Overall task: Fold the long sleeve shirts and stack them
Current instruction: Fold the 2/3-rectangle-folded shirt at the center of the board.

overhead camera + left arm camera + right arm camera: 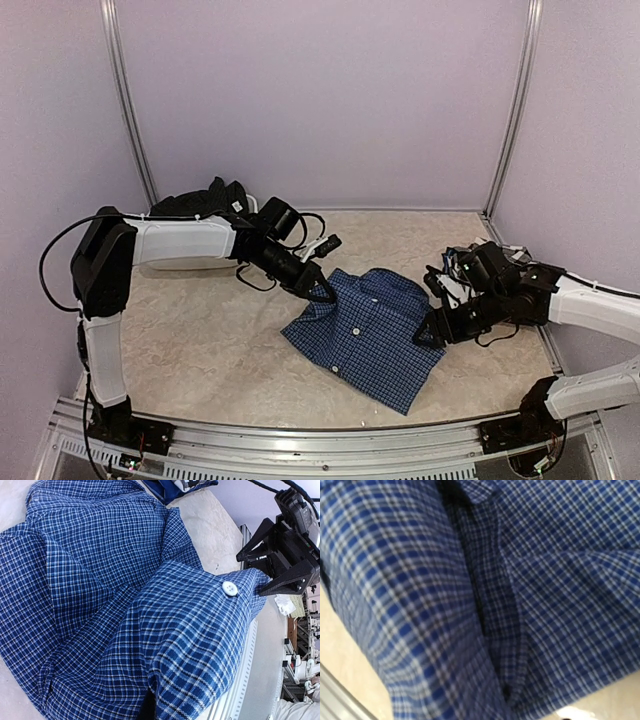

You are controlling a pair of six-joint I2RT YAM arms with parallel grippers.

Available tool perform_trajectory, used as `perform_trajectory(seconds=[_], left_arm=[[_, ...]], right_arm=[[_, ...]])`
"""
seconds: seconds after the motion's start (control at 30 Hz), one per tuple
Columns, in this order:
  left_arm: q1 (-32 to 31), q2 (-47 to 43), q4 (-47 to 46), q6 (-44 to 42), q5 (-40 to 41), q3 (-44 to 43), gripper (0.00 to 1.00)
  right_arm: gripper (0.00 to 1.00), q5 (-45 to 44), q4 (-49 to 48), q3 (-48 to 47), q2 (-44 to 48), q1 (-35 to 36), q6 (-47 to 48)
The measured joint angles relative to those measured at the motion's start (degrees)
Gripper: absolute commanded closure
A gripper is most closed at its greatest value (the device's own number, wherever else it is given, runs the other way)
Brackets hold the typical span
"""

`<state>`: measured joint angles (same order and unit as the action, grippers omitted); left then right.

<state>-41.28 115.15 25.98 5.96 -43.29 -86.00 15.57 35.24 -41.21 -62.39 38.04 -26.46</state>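
The blue fine-check shirt (pixel 365 335) lies folded at mid-table, a white button (pixel 229 588) showing on its top layer. My left gripper (pixel 322 293) sits at the shirt's back left corner. Its fingers are buried under bunched cloth in the left wrist view, and it is shut on the blue shirt. My right gripper (pixel 431 336) is at the shirt's right edge. In the left wrist view the right gripper (pixel 252 575) has its jaws apart, straddling the folded edge. Blue check (pixel 485 600) fills the right wrist view and hides the fingers. A black shirt heap (pixel 205 200) lies back left.
Another dark garment with white marks (pixel 181 486) lies behind the blue shirt, near the right arm (pixel 455 265). Vertical metal posts (pixel 130 100) stand at the back corners. An aluminium rail (pixel 300 430) runs along the near edge. Cables hang from both arms.
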Motion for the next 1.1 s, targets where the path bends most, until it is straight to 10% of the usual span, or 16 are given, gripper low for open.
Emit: perform_trajectory(seconds=[0.37,0.67,1.1], left_arm=[[0.1,0.0,-0.1,0.0,0.0,0.0,1.0],[0.9,-1.0,-4.0,1.6,0.1,5.2,1.0],[-1.1,-24.5,-8.2,6.9,5.0,27.7,1.0]], right_arm=[[0.4,5.0,-8.6,7.6,0.7,-0.1,-1.7],[1.0,9.8,-15.2,8.5,0.7,1.2,-1.6],[1.0,16.0,-21.3,10.3,1.7,10.7,-6.1]])
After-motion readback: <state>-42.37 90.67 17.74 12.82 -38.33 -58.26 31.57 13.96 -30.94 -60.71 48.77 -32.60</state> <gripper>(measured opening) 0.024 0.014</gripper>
